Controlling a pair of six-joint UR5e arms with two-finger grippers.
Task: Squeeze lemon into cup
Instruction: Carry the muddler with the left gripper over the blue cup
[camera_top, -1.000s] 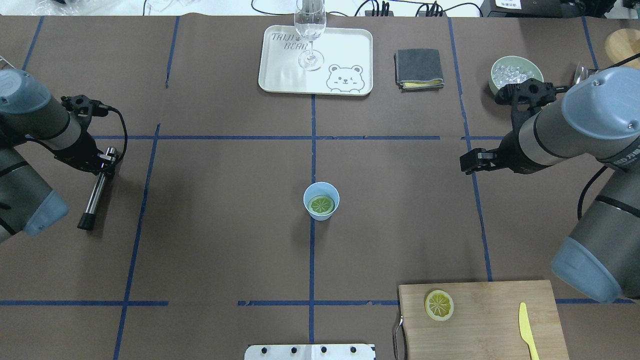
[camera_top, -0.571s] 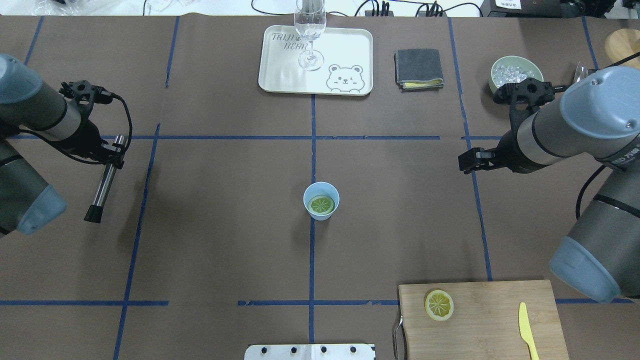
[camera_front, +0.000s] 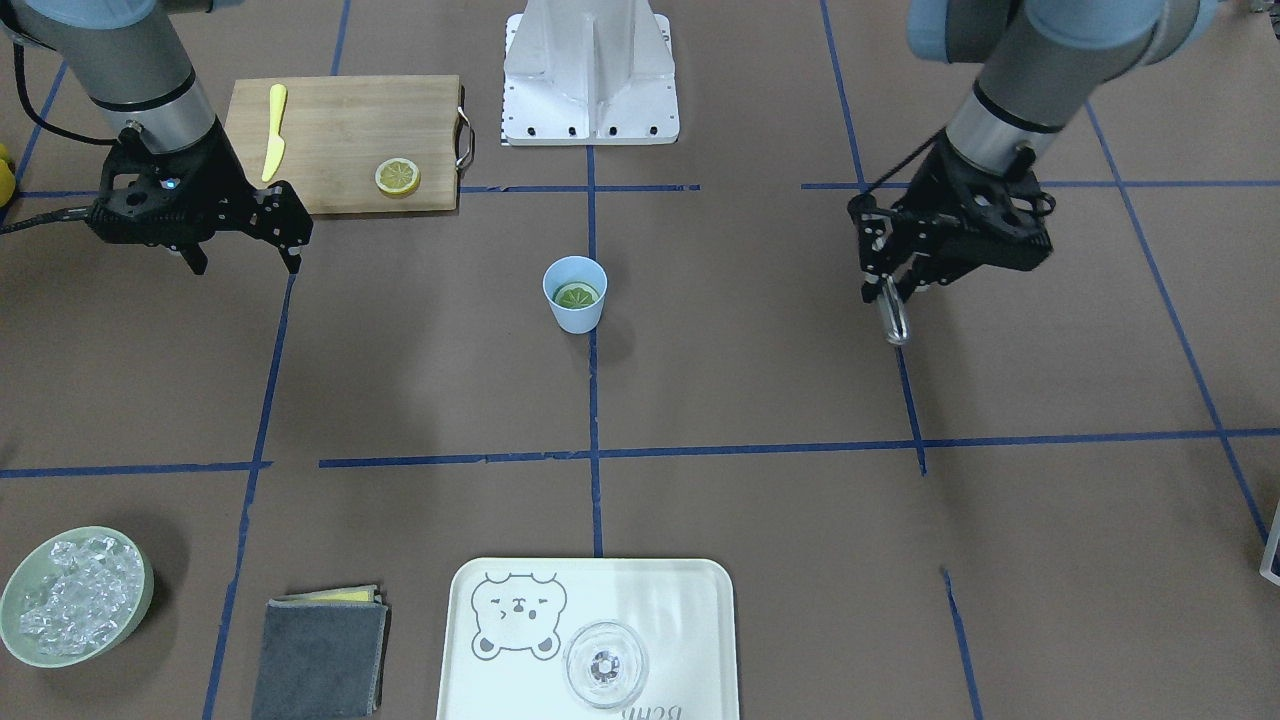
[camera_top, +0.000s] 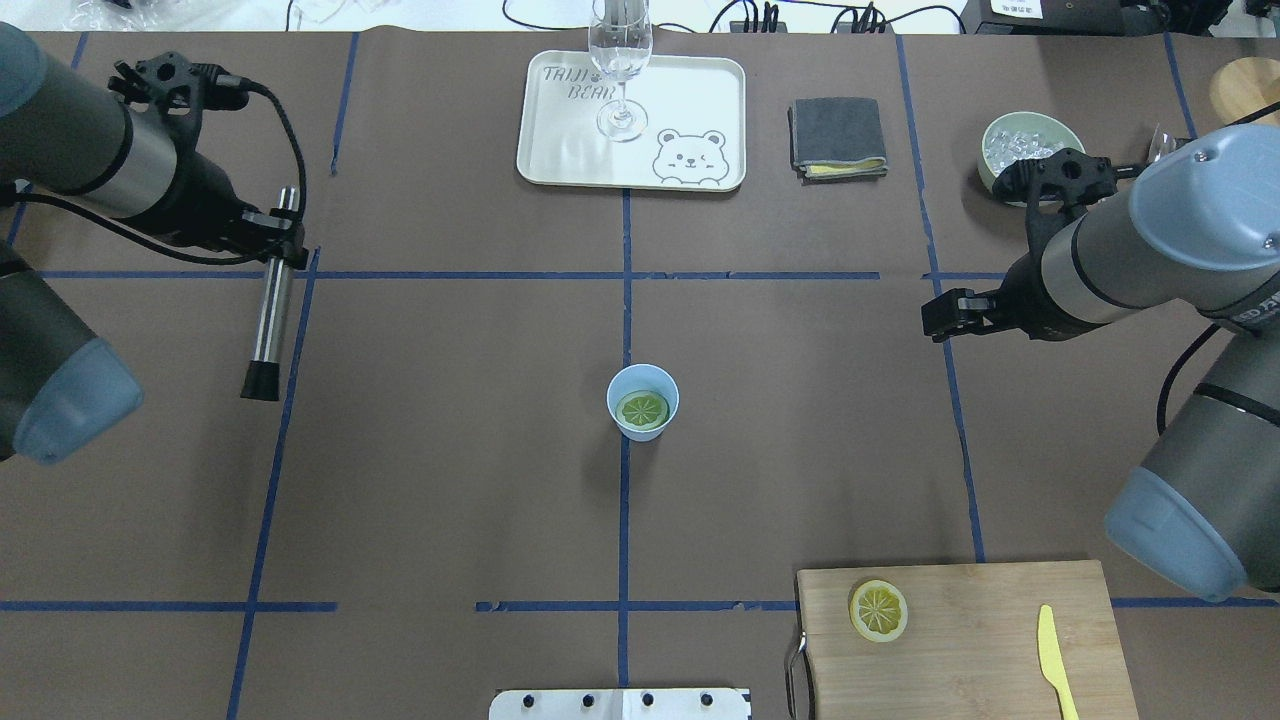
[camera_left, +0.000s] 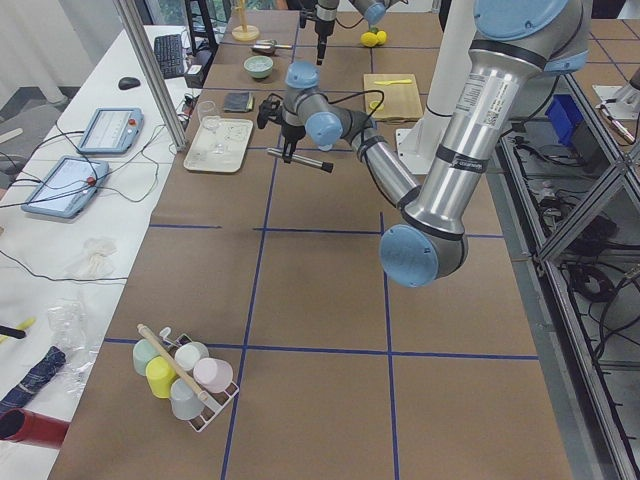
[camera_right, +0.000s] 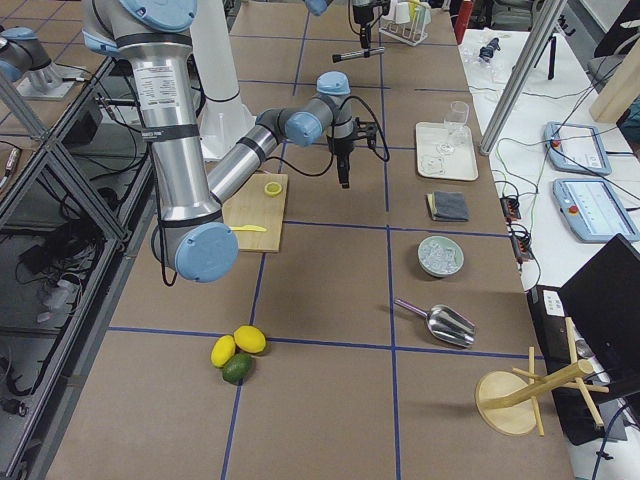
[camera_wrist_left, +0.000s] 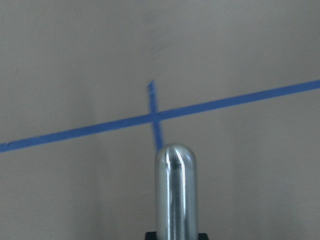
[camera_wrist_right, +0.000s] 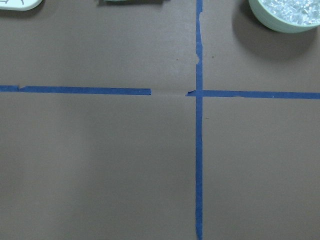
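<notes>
The light-blue cup (camera_top: 642, 385) stands at the table's middle on the blue centre line, and a lemon slice (camera_top: 642, 409) lies flat inside it; both also show from the front as cup (camera_front: 575, 312) and slice (camera_front: 577, 295). A second lemon slice (camera_top: 879, 610) rests on the wooden cutting board (camera_top: 990, 640). My left gripper (camera_top: 280, 245) hovers far left of the cup, shut on a steel rod (camera_top: 268, 315) with a black tip. My right gripper (camera_front: 245, 266) hangs open and holds nothing, far to the cup's other side.
A white bear tray (camera_top: 690, 100) with a wine glass (camera_top: 621, 60) sits at the far edge. Beside it lie a grey cloth (camera_top: 838, 135) and a green bowl of ice (camera_top: 1030, 140). A yellow plastic knife (camera_top: 1050, 655) lies on the board.
My left arm has lifted the steel rod and carried it toward the centre. The right arm has barely shifted. The cup and both slices have not moved.
</notes>
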